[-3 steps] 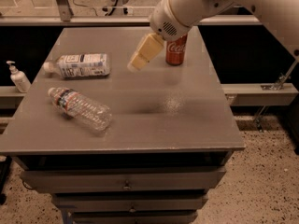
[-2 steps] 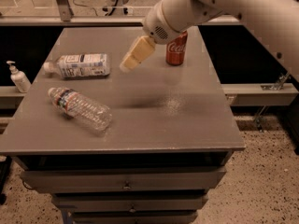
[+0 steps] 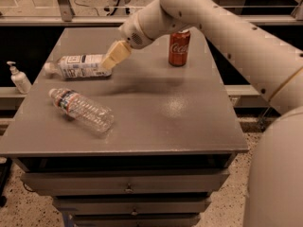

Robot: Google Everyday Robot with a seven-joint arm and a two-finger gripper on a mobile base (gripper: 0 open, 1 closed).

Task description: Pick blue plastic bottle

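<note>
The blue plastic bottle [image 3: 75, 66] lies on its side at the back left of the grey table [image 3: 156, 112], white cap pointing left, pale-blue and white label facing up. My gripper [image 3: 112, 58] hangs over the bottle's right end, just above its base, its tan fingers pointing down and left. The white arm reaches in from the upper right.
A clear ribbed bottle [image 3: 81, 109] lies on its side at the front left. A red cola can [image 3: 179, 48] stands at the back, right of the gripper. A small white pump bottle [image 3: 18, 78] stands on a ledge off the table's left edge. Drawers sit below the tabletop.
The gripper has moved left and down from near the cola can to the right end of the blue plastic bottle. The bottles and the can have not moved.
</note>
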